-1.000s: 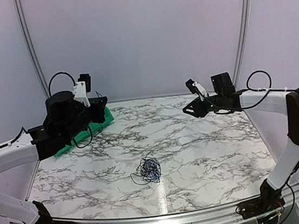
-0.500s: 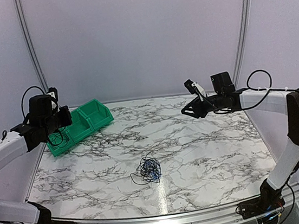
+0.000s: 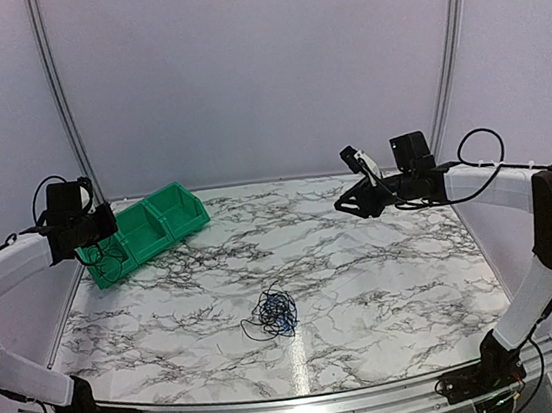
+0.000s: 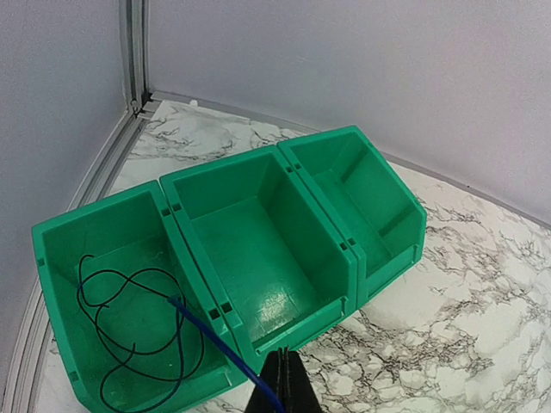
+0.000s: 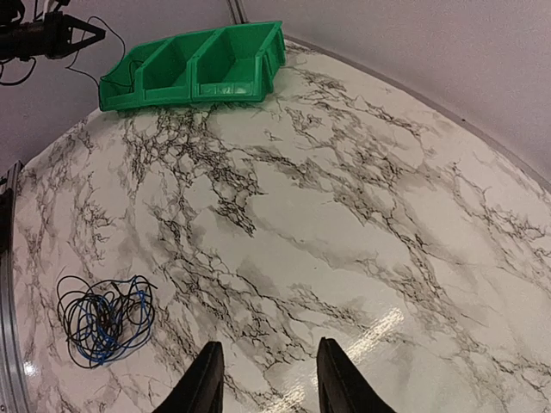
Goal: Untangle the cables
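A small knot of thin black and blue cables (image 3: 274, 312) lies near the table's front middle, also seen low left in the right wrist view as the tangle (image 5: 103, 320). My left gripper (image 3: 107, 224) hovers by the left end of the green bins (image 3: 172, 219). In its wrist view the left gripper (image 4: 284, 389) is shut, and a blue cable (image 4: 215, 340) runs from its tips into the leftmost compartment, where a black cable (image 4: 129, 314) lies looped. My right gripper (image 3: 344, 203) hangs open and holds nothing, high over the back right; its fingers (image 5: 205, 379) frame bare marble.
The green three-compartment bin row (image 4: 284, 163) stands at the back left corner, beside the metal frame rail (image 4: 133, 52). Its middle and right compartments hold nothing. White walls close in the table at the back and sides.
My left arm has swung left and back, from over the bins to their left end, with its gripper staying shut. The right arm and the tangle have hardly moved.
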